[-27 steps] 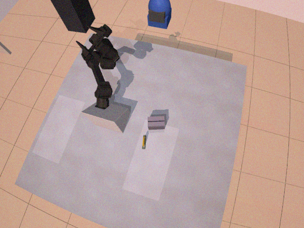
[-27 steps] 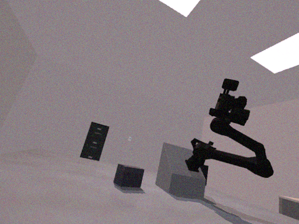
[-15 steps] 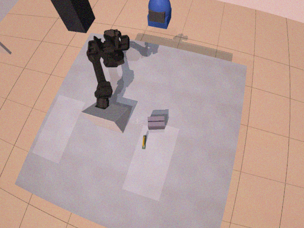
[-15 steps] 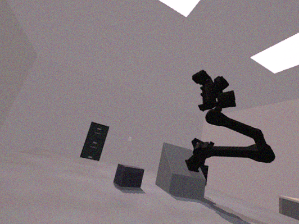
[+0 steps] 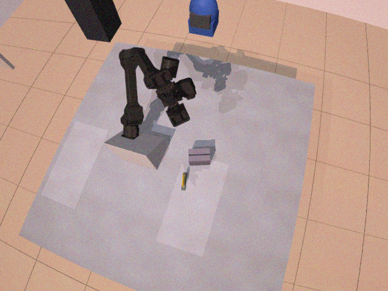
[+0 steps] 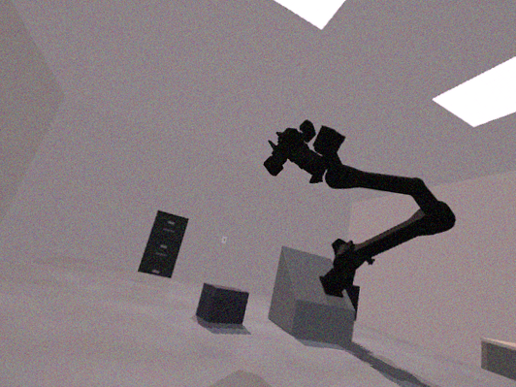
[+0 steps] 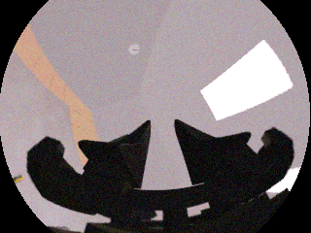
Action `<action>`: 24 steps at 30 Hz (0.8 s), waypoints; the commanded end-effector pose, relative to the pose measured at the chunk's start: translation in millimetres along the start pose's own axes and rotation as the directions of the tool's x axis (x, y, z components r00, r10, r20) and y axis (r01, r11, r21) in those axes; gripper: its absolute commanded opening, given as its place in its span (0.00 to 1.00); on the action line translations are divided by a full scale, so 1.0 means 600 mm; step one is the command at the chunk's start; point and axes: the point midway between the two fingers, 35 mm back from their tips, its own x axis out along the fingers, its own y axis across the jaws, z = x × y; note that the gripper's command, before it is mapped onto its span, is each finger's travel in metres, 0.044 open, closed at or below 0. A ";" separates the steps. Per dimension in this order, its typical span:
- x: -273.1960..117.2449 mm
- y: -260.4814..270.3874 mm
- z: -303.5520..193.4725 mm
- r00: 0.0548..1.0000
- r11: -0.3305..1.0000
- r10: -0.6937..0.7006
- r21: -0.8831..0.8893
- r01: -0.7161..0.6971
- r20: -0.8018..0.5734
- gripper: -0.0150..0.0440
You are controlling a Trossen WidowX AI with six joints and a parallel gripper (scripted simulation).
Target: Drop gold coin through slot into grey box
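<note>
- While the coin [image 5: 183, 180] stands on edge in its dark-green holder [image 5: 185, 182], just in front of the grey box [image 5: 199, 156] on the surface [image 5: 250, 150], the arm is raised well away from the box, above its own pedestal [image 5: 147, 147].
- Gripper [image 7: 162, 135] state: partly drawn in with nothing between the fingers; the wrist view shows only wall in the gap, so it grasps nothing.
- Handling, as a judgement: the coin looks rigid and thin, probably light, with smooth flat faces that may be slippery. A pinch across the two flat faces near the top of the disc, above the holder's rim, seems the sound hold; gripping by the edge would let it roll or twist.
- Because the slot [image 5: 199, 154] is only slightly wider than the coin, any tilt in the grasp would likely jam it at the lid, so a square hold matters more than a hard squeeze.
- The coin's edge line runs roughly at right angles to the slot, so a turn of the wrist will probably be needed.
- Top view: the only one showing coin, holder and slot together, and how they lie beside the box.
- Exterior view: shows the gripper [image 6: 280, 156] held high above the box [image 6: 222, 304], which appears dark here; the coin is not visible.
- Wrist view: points upward, showing the finger gap plainly but, of the task's things, only the coin in its holder, just at the left edge.
</note>
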 end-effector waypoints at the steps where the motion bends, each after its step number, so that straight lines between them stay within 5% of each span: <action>1: 0.043 0.125 -0.011 0.947 0.892 0.318 -0.325 -0.314 -0.042 0.53; 6: 0.049 0.253 -0.043 0.785 0.609 0.608 -0.564 -0.558 -0.121 0.53; 11: 0.020 0.370 -0.085 0.516 0.240 0.833 -0.709 -0.663 -0.201 0.53; 18: -0.072 0.498 -0.140 0.003 -0.201 0.970 -0.807 -0.555 -0.243 0.53; 24: -0.161 0.561 -0.157 -0.434 -0.329 0.889 -0.864 -0.380 -0.148 0.53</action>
